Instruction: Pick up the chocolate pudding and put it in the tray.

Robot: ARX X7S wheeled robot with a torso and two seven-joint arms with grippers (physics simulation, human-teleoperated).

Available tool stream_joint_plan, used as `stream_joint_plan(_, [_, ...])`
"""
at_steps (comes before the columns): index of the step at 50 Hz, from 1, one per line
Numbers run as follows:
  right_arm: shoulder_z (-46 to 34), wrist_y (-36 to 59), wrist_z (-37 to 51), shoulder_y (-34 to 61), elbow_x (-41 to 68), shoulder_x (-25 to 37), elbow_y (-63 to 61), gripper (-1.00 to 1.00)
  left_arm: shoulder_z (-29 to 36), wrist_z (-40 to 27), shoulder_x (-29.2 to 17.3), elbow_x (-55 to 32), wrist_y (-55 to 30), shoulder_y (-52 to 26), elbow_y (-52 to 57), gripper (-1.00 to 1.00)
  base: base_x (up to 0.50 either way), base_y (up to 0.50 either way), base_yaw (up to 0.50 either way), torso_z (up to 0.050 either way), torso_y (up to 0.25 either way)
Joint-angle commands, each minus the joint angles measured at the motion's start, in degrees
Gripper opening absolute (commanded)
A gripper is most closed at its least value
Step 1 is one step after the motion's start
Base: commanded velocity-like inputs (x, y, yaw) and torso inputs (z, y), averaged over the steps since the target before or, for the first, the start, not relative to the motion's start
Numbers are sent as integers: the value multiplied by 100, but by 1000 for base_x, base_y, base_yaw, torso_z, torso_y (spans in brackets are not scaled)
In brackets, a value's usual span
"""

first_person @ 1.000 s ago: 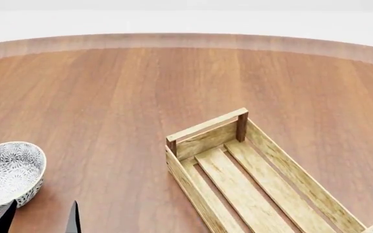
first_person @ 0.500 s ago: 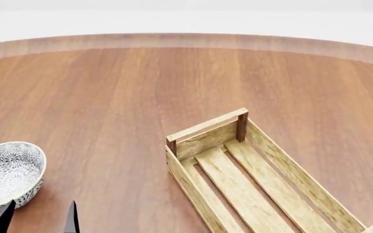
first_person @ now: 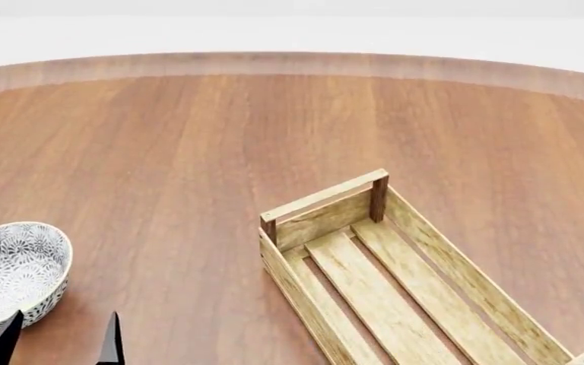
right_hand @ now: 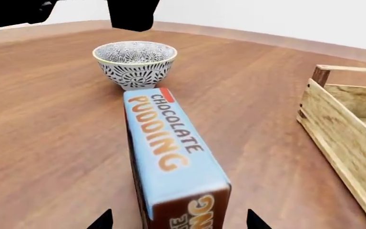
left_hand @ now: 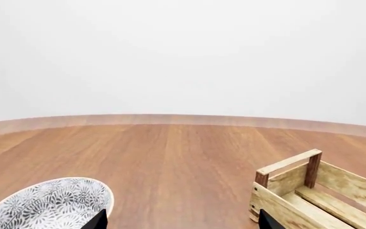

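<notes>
The right tool (right_hand: 177,220) shows only as two dark fingertips (right_hand: 101,221) at the edge of the right wrist view, spread wide with the chocolate pudding (right_hand: 170,157) between them. The carton lies on the desk (right_hand: 49,119), running straight away from this tool, its light blue top with the orange and brown lettering facing up and its red corner at the far end. Whether the tips touch its dark brown sides cannot be told; a gap shows on both flanks. Just past the carton's far end stands the patterned bowl (right_hand: 135,63), near the red corner but apart from it. Off to one side of the tool, well apart from the carton, is the tray (right_hand: 345,129), its near wall and a dark corner post in sight.

The left tool (first_person: 58,344) appears in the head view as two black prongs (first_person: 113,342) held apart with nothing between them, sitting just beside the bowl (first_person: 13,270). In the left wrist view its tips (left_hand: 97,220) frame bare desk (left_hand: 170,162), the bowl (left_hand: 49,205) close on one side and the tray (left_hand: 297,191) farther off on the other. From the head view, the tray (first_person: 394,266) holds only its bare slats.
</notes>
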Motion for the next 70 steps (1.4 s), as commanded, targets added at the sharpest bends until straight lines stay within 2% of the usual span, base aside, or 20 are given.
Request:
stream_joint_plan(1, [-119,277,-42,127,-55,61,-94,100,54,-35,-16,-22,-14,-24,11,100,0,0,0,0,0])
stream_joint_plan(34, [-115,440,-317,786,215,75,272,100,110,-157,-109,-137,-67,-38,139,100,0,0,0,0,0])
stream_joint_plan(70, [-252,-201,-354,917,401,-146,1269,100,208,-230,-152,-210,26,-60,68,100,0,0,0,0,0])
